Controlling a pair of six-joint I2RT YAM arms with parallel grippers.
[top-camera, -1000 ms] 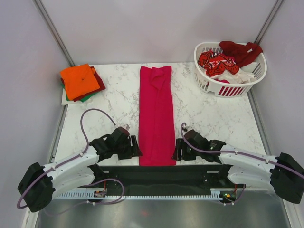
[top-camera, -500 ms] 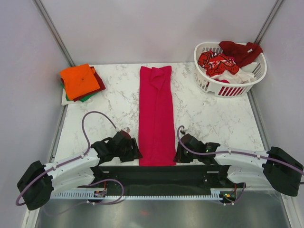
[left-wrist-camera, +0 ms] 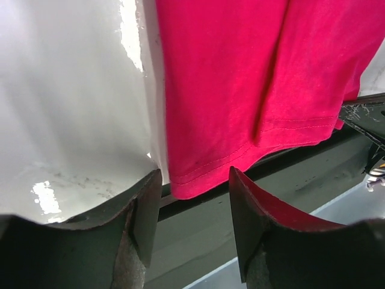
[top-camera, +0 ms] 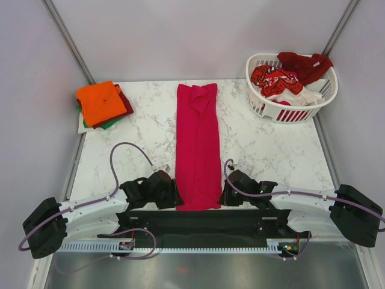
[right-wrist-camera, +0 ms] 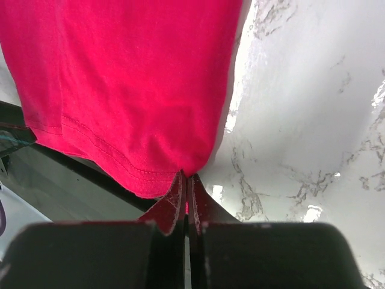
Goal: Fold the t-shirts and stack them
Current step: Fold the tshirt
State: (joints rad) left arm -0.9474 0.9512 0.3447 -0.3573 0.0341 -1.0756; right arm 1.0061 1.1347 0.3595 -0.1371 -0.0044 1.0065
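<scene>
A magenta-red t-shirt (top-camera: 197, 144), folded into a long narrow strip, lies down the middle of the marble table; its hem hangs over the near edge. My left gripper (top-camera: 173, 194) sits at the hem's near-left corner. In the left wrist view its jaws (left-wrist-camera: 194, 173) stand apart, with the corner of the t-shirt (left-wrist-camera: 240, 90) just ahead of the gap and not pinched. My right gripper (top-camera: 224, 194) is at the near-right corner. The right wrist view shows it (right-wrist-camera: 186, 176) shut on the edge of the t-shirt (right-wrist-camera: 132, 78).
A stack of folded t-shirts (top-camera: 102, 103), orange on top, lies at the back left. A white slatted basket (top-camera: 283, 111) at the back right holds a red-patterned shirt (top-camera: 274, 78), a dark red shirt (top-camera: 304, 63) and a white shirt (top-camera: 308, 96). A black rail (top-camera: 204, 220) runs along the near edge.
My right gripper has shut on the shirt's near-right corner. My left gripper has slid nearer to the table's front edge by the near-left corner, its jaws narrowing.
</scene>
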